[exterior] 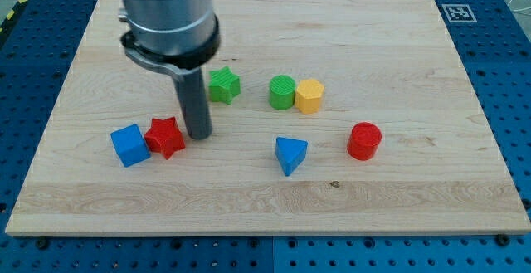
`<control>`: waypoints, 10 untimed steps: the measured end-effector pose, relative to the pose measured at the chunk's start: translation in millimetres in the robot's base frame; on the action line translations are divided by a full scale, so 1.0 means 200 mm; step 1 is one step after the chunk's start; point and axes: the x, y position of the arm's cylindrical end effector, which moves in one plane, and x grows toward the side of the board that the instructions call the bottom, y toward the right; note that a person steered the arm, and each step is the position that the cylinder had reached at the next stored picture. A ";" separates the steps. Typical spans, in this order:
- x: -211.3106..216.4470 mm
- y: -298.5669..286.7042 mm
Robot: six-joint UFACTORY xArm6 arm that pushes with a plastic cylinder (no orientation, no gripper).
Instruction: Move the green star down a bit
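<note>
Looking over the single camera view, the only marking is a black-and-white square tag (457, 12) on the blue table just outside the wooden board's top right corner; its pattern carries no readable letters. No brand or other writing shows on the blocks or on the blue perforated table (510, 99) around the board.

My tip (199, 134) rests on the board left of centre, at the end of a dark rod under a wide grey cylinder (166, 16). There is no hand to spread or pinch: the rod ends plainly and holds nothing. The tip stands just to the right of the red star (165, 137), very near it, though I cannot tell if they touch. The blue cube (129, 145) sits against the red star's left side.

The green star (223, 85), the task's block, lies above and to the right of the tip, close beside the rod's shaft. Below it the board is bare down to the bottom edge, so room lies open that way. To its right stand the green cylinder (282, 92) and the yellow hexagonal block (309, 96), touching each other. Lower, the blue triangular block (290, 153) and the red cylinder (363, 141) sit well apart. All blocks keep well inside the board's edges; the far right and the whole bottom strip hold wide free wood.
</note>
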 end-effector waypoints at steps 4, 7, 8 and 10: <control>-0.39 -0.43; -0.46 0.31; -0.41 0.26; -0.41 0.15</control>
